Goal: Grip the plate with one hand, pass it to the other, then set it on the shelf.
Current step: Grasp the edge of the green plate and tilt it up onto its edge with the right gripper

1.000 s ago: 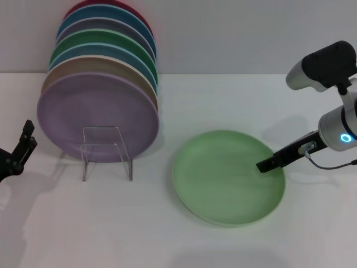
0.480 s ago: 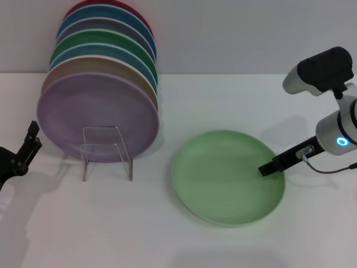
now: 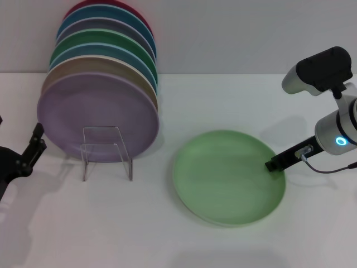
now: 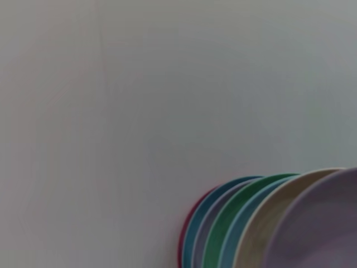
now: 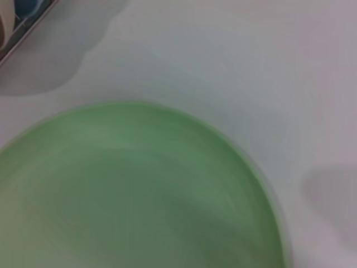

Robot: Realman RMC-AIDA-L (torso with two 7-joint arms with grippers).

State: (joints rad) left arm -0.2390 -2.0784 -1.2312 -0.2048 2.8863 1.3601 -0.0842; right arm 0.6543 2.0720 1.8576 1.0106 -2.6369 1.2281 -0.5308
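The mint-green plate (image 3: 227, 176) lies flat on the white bench (image 3: 139, 223), well right of the clear acrylic shelf (image 3: 106, 152), where a row of coloured plates (image 3: 100, 95) stands on edge. The right tool (image 3: 273, 165) sits at the plate's right rim; whether it is apart or together cannot be told. The left tool (image 3: 30, 152) hangs at the bench's left edge, near the shelf, its fingers apart.

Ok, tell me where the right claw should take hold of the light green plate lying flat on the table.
Probably at the rim. The plate lies flat on the table, so only its shallow raised edge gives a bite. Come in low from the robot's right, where the right claw already sits at the right edge, one finger over the rim and one under.
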